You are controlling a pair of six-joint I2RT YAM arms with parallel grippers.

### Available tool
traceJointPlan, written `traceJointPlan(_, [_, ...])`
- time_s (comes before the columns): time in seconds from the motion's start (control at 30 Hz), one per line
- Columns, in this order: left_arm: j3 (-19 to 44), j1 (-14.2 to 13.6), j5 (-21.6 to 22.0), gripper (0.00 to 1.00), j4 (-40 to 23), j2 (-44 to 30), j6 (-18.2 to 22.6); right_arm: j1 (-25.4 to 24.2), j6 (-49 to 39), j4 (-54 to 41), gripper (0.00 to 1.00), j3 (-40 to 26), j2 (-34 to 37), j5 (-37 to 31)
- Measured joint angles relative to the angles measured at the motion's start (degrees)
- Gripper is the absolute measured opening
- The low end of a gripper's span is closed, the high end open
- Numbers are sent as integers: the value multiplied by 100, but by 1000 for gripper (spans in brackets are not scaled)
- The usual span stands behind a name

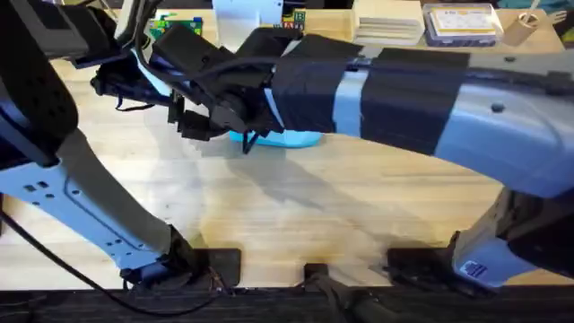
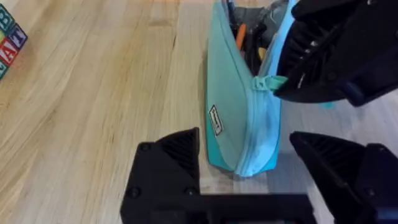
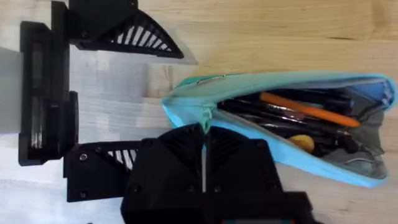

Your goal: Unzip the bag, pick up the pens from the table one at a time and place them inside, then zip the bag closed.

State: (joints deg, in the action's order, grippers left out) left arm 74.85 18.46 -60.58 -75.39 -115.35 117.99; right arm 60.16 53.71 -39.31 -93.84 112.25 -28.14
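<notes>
The light blue bag [image 3: 205,87] lies on the wooden table [image 1: 296,206], its zipper open over most of its length. An orange pen [image 3: 311,110] and several dark pens lie inside it. My right gripper [image 3: 204,140] reaches across from the right and is shut on the teal pull tab [image 3: 204,118] near the bag's closed end. My left gripper [image 2: 242,146] is open and straddles that same end, one finger on each side. In the overhead view the bag [image 1: 291,139] is partly hidden under both arms.
Coloured letter blocks [image 2: 9,37] sit on the table to one side of the bag. Along the far edge stand a block set [image 1: 175,24], a pale stack [image 1: 387,20] and a clear box [image 1: 462,24]. Bare wood lies in front of the bag.
</notes>
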Motion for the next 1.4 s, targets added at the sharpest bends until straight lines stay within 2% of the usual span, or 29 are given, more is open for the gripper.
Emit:
traceJointPlan(0.1, [0, 0, 24, 907, -50, 0, -2, 0, 0, 0, 33, 0, 0, 0])
traceJointPlan(0.2, [0, -2, 41, 805, -87, 0, -4, 0, 0, 0, 33, 0, 0, 0])
traceJointPlan(0.4, [0, -66, 42, 481, -88, 0, -4, 0, -1, 0, 33, 0, 0, 0])
traceJointPlan(0.57, [0, -138, 44, 100, -78, 2, 0, 3, -2, -2, 33, 0, 0, 0])
traceJointPlan(0.6, [0, -145, 50, 60, -80, 0, 0, 4, -1, -2, 33, 0, 0, 2])
traceJointPlan(0.9, [0, -151, 59, 45, -81, 0, -4, 9, -26, -27, 33, 0, 0, 0])
traceJointPlan(1.4, [0, -201, 48, 44, -94, 0, -4, -162, -105, -633, 32, -44, 0, -59])
